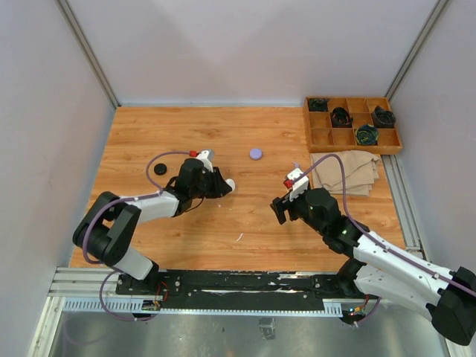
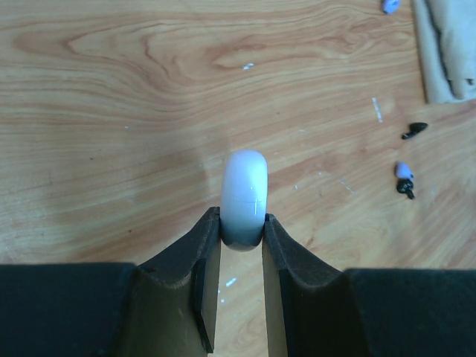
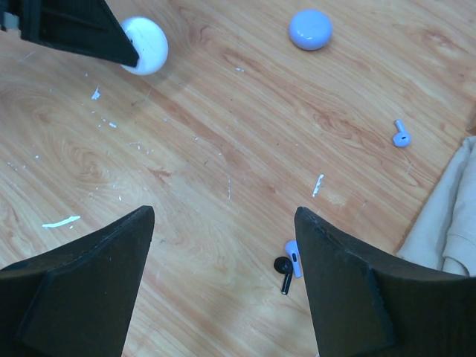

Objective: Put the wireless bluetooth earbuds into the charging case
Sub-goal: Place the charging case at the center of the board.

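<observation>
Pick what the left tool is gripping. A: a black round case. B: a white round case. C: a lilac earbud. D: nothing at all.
B: the left tool is shut on the white round case, which stands on edge between its fingers in the left wrist view.

Colours now: white case (image 2: 245,197), lilac case (image 3: 310,29), black case (image 1: 160,169); lilac earbud (image 3: 401,136), black earbud (image 3: 282,265); orange wood-grain bench (image 1: 223,219); beige cloth (image 1: 349,169).
</observation>
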Motion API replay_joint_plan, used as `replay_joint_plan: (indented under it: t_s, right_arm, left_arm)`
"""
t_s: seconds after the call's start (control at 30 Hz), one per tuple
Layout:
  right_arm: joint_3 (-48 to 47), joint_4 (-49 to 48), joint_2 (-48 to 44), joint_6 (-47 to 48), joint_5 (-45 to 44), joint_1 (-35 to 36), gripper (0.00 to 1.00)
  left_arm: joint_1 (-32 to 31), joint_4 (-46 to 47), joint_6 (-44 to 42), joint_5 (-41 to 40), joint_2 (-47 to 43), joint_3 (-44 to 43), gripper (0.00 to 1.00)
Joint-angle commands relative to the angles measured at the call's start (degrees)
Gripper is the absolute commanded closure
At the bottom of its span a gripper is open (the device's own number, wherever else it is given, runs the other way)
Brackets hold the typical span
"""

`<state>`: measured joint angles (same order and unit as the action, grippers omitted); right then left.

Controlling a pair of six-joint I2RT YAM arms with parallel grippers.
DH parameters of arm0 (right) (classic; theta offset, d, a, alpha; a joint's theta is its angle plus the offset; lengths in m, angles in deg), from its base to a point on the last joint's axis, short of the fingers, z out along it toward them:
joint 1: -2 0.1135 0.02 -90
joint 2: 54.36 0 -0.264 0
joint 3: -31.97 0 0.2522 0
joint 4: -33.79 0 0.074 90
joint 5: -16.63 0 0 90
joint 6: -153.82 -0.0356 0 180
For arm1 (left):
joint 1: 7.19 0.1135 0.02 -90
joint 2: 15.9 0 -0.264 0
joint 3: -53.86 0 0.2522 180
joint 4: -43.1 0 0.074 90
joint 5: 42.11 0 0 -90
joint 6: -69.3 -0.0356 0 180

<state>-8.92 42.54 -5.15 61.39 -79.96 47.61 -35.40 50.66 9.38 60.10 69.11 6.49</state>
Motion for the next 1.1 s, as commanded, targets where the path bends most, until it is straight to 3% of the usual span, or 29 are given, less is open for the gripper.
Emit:
replay_joint_plan:
  t_s: [0.0, 0.33, 0.53, 0.8, 1.07]
  right_arm:
    - [2.64, -6.37, -3.09, 0.18, -3.83, -0.5, 0.23]
    - [4.28, -7.2, -6.62, 0.24, -5.36, -0.47, 0.23]
    - [4.53, -7.5, -6.68, 0.2, -5.12, -0.46, 0.23]
    - [4.54, -7.55, -6.06, 0.41, -4.98, -0.48, 0.23]
    - [4.71, -7.7, -5.96, 0.59, -5.56, -0.5, 0.23]
  left_arm:
    - [0.51, -4.64, 2.61, -2.56, 5.07, -5.1, 0.93]
    - [2.09, -15.48, 3.06, -4.68, 12.91, -14.03, 0.73]
    - [2.27, -18.07, 2.08, -8.78, 9.49, -12.94, 0.57]
    - [3.24, -21.84, 1.58, -13.72, 5.2, -11.35, 0.45]
    - [6.09, -29.56, 0.18, -21.88, -4.75, -10.43, 0.31]
